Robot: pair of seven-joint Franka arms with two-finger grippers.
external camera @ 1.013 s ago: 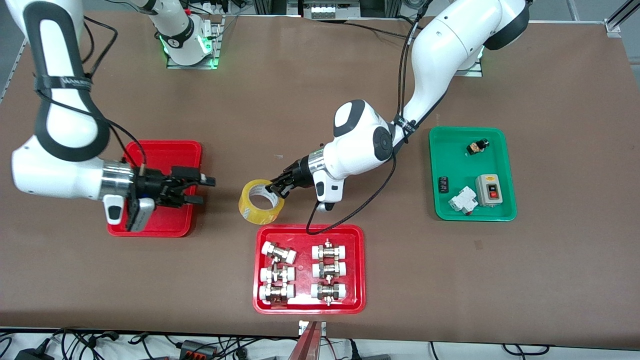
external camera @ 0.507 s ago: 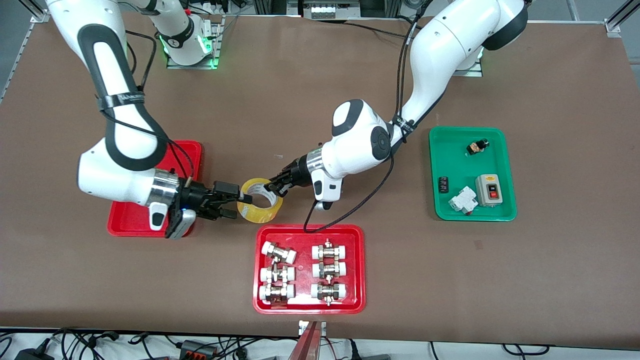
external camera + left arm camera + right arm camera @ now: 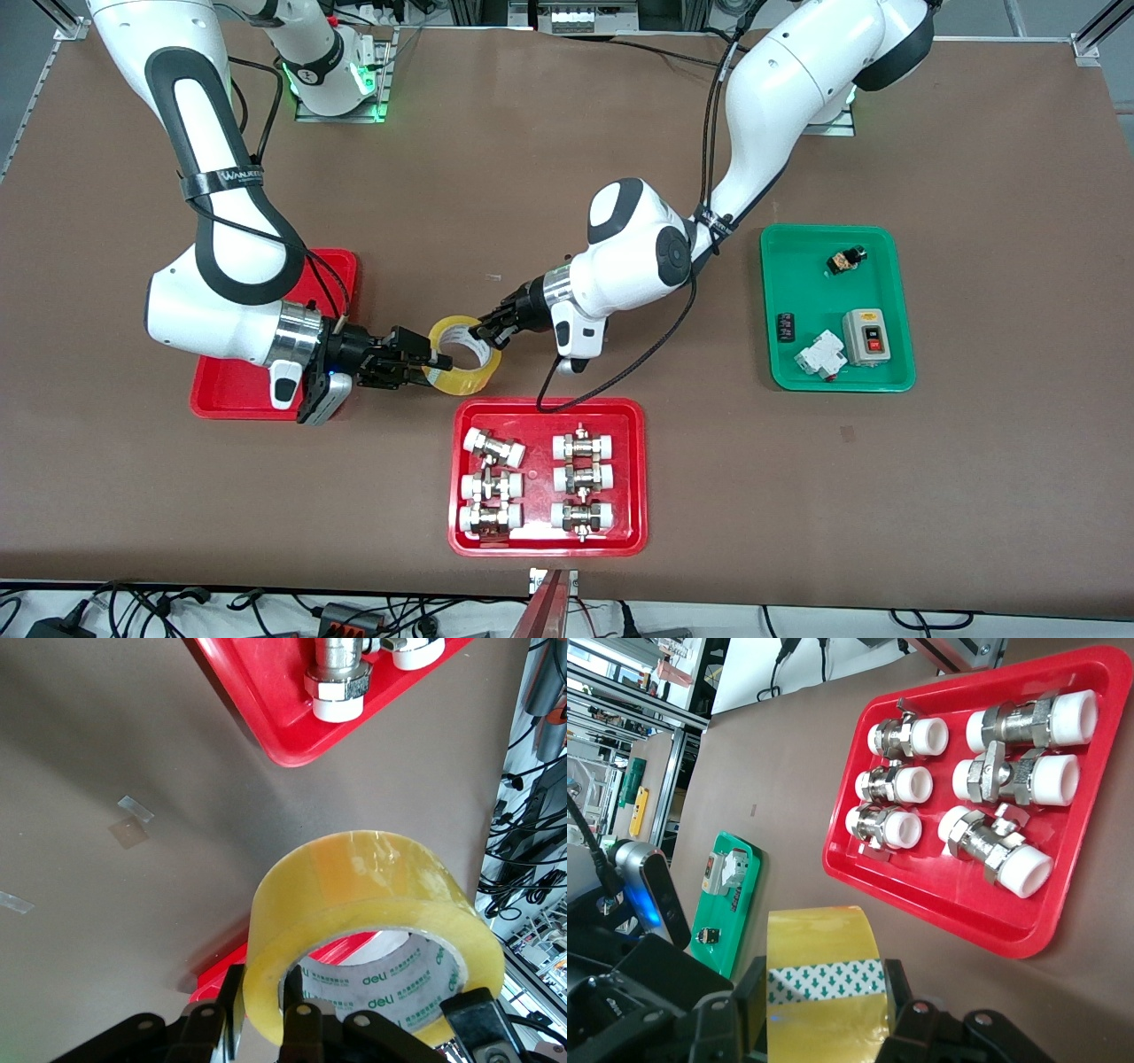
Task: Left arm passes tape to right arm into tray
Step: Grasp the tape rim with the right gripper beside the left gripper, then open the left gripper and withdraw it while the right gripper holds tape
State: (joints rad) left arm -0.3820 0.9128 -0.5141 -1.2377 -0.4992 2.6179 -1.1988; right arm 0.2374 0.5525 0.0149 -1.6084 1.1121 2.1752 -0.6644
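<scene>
The yellow tape (image 3: 461,356) is held in the air over bare table, between the plain red tray (image 3: 332,275) and the tray of fittings. My left gripper (image 3: 490,330) is shut on the roll's wall, one finger inside the core and one outside, as the left wrist view (image 3: 266,1019) shows on the tape (image 3: 372,895). My right gripper (image 3: 423,361) reaches in from the plain tray's side. In the right wrist view its fingers (image 3: 749,997) stand against both flat sides of the tape (image 3: 824,992).
A red tray of white-capped metal fittings (image 3: 461,416) lies nearer the front camera than the tape and also shows in the right wrist view (image 3: 939,904). A green tray (image 3: 886,381) with electrical parts lies toward the left arm's end.
My right arm swung from over the plain red tray to the tape, and its fingers now sit around the roll. My left gripper held the tape almost still.
</scene>
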